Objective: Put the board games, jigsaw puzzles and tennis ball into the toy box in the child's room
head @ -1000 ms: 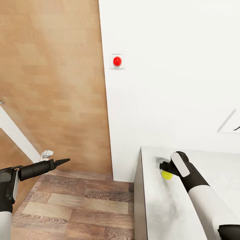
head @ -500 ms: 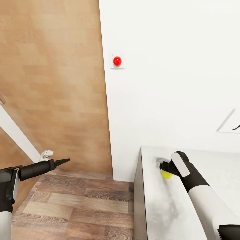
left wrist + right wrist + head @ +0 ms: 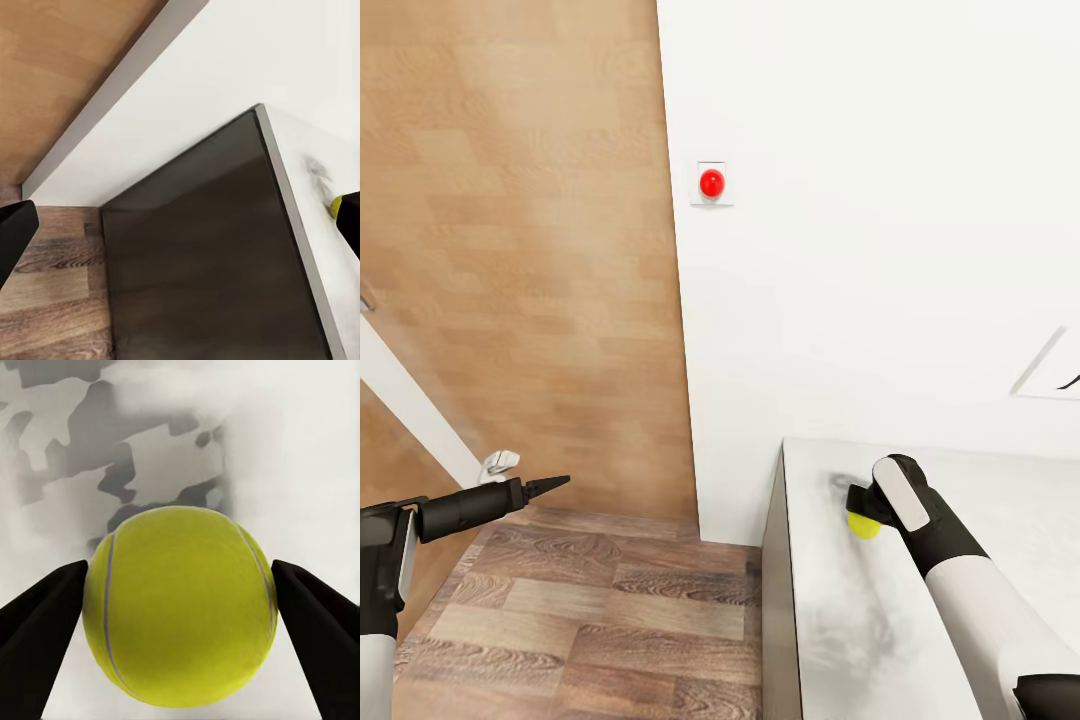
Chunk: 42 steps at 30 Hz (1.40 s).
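Tennis ball (image 3: 180, 607) looks fuzzy and matt, table (image 3: 840, 620) top is smooth pale with grey smudges, floor (image 3: 580, 620) is grainy wood planks, door (image 3: 520, 250) light wood.

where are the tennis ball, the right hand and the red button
tennis ball (image 3: 180, 604), right wrist view, middle of its felt face
right hand (image 3: 857, 497), head view, dark fingers at the ball
red button (image 3: 712, 183), head view, centre of the dome

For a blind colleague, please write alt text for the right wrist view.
A yellow-green tennis ball sits between the right gripper's two black fingers, which touch its sides. Under it lies the pale table, mottled with grey patches.
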Available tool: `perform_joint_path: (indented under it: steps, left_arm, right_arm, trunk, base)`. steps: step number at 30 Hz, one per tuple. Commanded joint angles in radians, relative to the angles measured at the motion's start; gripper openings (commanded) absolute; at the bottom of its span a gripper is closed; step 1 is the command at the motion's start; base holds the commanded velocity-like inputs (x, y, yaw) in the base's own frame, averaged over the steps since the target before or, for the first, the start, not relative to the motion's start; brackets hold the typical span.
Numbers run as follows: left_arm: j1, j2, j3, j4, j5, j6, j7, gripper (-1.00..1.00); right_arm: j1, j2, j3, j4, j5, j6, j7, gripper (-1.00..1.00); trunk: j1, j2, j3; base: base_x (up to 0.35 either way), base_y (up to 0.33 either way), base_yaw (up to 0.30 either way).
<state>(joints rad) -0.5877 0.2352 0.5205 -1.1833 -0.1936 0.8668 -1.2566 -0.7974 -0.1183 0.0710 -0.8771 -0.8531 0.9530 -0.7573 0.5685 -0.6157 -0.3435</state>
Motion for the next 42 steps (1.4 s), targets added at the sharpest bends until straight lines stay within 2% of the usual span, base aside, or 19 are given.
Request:
perform_joint_path:
  steps: [1, 10, 34, 36, 39, 42]
  left_arm:
    - [-0.001, -0.001, 0.002, -0.001, -0.010, 0.009, -0.010, 1.00]
    - [-0.001, 0.001, 0.004, -0.001, -0.010, 0.009, -0.010, 1.00]
    - [-0.001, 0.001, 0.004, -0.001, -0.010, 0.009, -0.009, 1.00]
    - [-0.001, 0.001, 0.004, -0.001, -0.010, 0.009, -0.009, 1.00]
    - [-0.001, 0.001, 0.004, -0.001, -0.010, 0.009, -0.009, 1.00]
    - [-0.001, 0.002, 0.004, -0.001, -0.010, 0.009, -0.009, 1.00]
  right_arm:
    - [0.000, -0.001, 0.004, -0.001, -0.018, 0.000, -0.011, -1.00]
    - [0.005, -0.001, 0.004, -0.004, -0.018, 0.000, -0.010, -1.00]
    - [0.011, -0.002, 0.000, -0.020, -0.019, 0.000, -0.010, -1.00]
    - [0.014, -0.003, -0.003, -0.046, -0.020, 0.001, -0.010, -1.00]
    - [0.030, -0.008, -0.006, -0.148, -0.023, 0.010, 0.010, -1.00]
    - [0.069, -0.033, -0.007, -0.280, -0.030, 0.037, 0.052, -1.00]
  trunk:
    - [0.000, -0.001, -0.002]
    - [0.000, -0.001, 0.000]
    - [0.000, -0.001, 0.037]
    - [0.000, -0.001, 0.040]
    - [0.000, -0.001, 0.045]
    - [0.000, -0.001, 0.050]
  base:
    - [0.000, 0.000, 0.000]
    - [0.000, 0.000, 0.000]
    - [0.000, 0.000, 0.000]
    - [0.000, 0.000, 0.000]
    - [0.000, 0.000, 0.000]
    - [0.000, 0.000, 0.000]
